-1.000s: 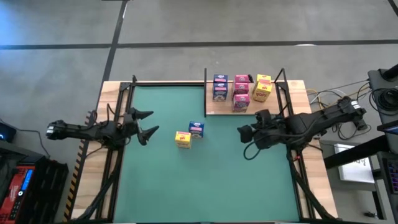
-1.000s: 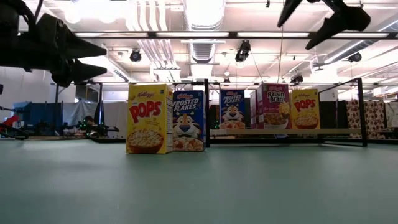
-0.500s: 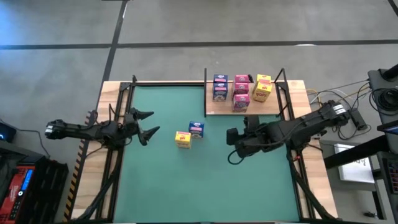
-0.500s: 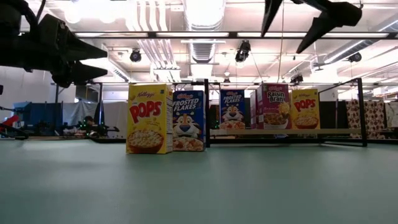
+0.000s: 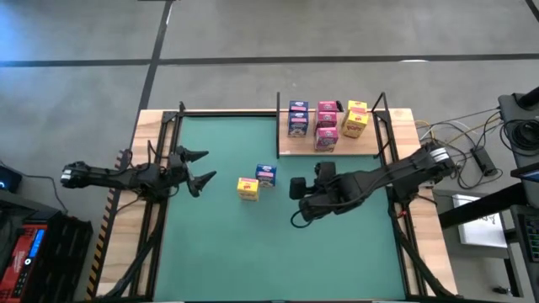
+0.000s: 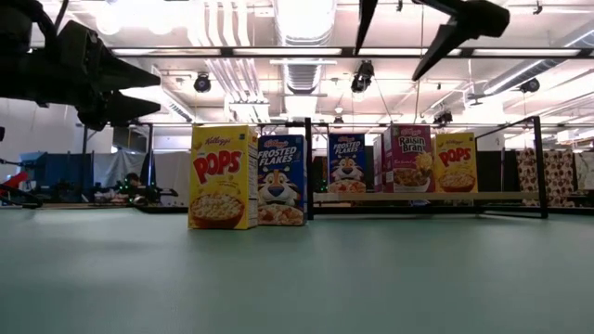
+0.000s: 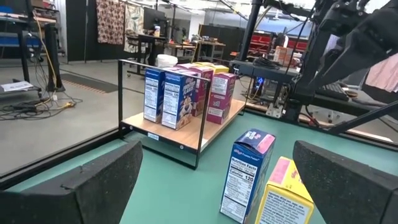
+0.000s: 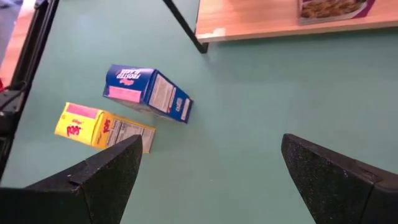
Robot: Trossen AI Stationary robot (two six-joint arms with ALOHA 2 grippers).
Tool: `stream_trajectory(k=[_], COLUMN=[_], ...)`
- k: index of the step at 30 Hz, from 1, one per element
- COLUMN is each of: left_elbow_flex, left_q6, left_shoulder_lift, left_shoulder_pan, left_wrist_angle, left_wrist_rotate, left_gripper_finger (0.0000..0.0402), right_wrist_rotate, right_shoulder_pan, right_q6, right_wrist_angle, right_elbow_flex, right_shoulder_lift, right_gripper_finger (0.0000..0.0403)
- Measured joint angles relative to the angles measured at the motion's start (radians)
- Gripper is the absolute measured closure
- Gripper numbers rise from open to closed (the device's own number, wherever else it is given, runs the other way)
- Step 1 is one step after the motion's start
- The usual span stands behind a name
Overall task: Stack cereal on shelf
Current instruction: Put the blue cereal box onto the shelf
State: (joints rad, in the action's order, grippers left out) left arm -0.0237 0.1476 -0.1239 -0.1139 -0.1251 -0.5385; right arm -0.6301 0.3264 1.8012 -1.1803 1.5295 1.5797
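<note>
Green mat lies bare around two upright cereal boxes, yellow touching blue, near the shelf holding the others. Right gripper hovers beside them, fingers spread; left gripper waits open at the mat's edge.

Right pincer has travelled from beside the shelf toward the mat's centre.
</note>
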Motion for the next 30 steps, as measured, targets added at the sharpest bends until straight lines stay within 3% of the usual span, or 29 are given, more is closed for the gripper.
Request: stream_trajectory(k=[8,15,22,30], left_elbow_flex=[-0.001,-0.002,-0.002,-0.002], left_q6=[0.000,0.000,0.000,0.000], left_shoulder_lift=[-0.005,-0.010,-0.013,-0.015], left_shoulder_pan=[0.000,0.000,0.000,0.000], left_wrist_angle=[-0.001,0.000,0.001,0.000], left_wrist_rotate=[0.000,0.000,0.000,0.000], left_gripper_finger=[0.0003,0.0003,0.0003,0.0003], right_wrist_rotate=[-0.010,0.262,0.457,0.508], right_shoulder_pan=[-0.072,-0.222,-0.328,-0.350], right_q6=[-0.006,-0.095,-0.209,-0.250], right_wrist_angle=[0.036,-0.012,-0.078,-0.143], right_elbow_flex=[0.069,0.254,0.464,0.701], right_shoulder_lift=[0.095,0.248,0.408,0.567], right_gripper_finger=[0.0030,0.0030,0.0030,0.0030])
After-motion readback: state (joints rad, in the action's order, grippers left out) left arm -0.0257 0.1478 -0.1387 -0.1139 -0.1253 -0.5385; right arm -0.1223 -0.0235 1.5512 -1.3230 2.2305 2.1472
